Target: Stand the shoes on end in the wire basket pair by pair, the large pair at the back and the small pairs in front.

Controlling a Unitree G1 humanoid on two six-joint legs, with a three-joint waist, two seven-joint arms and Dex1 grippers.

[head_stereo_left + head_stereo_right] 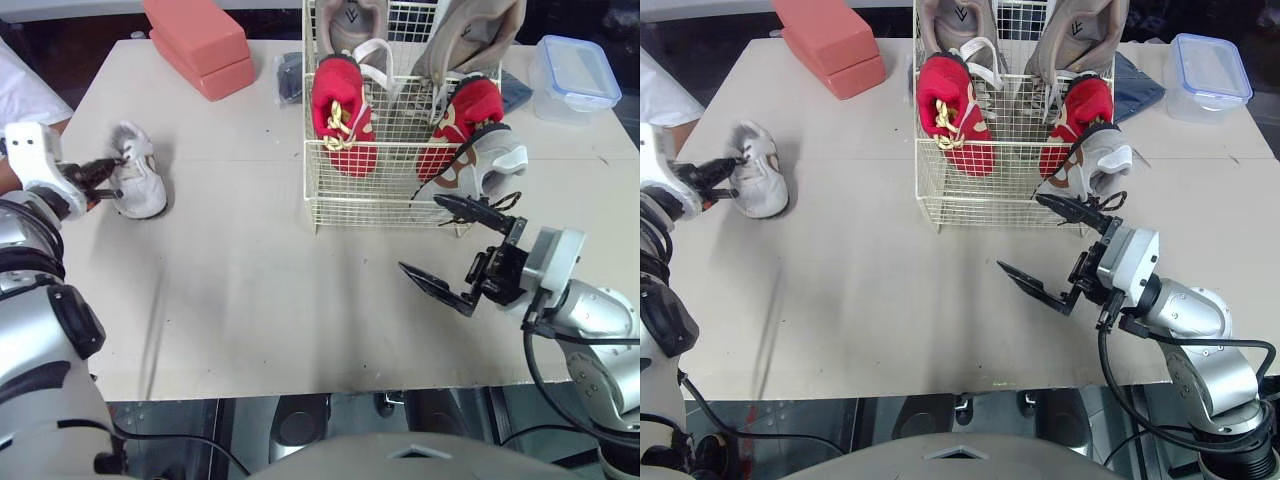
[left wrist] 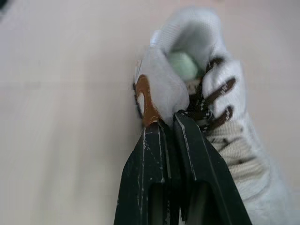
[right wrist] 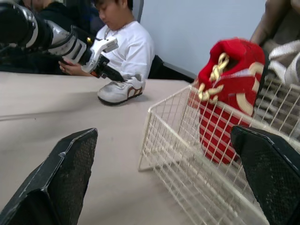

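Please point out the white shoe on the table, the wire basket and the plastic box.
white shoe (image 1: 143, 188), left eye view, middle of its upper.
wire basket (image 1: 390, 200), left eye view, front wall.
plastic box (image 1: 575, 72), left eye view, lid.

Lone shoe (image 1: 138, 185) L of basket (image 1: 372, 203)
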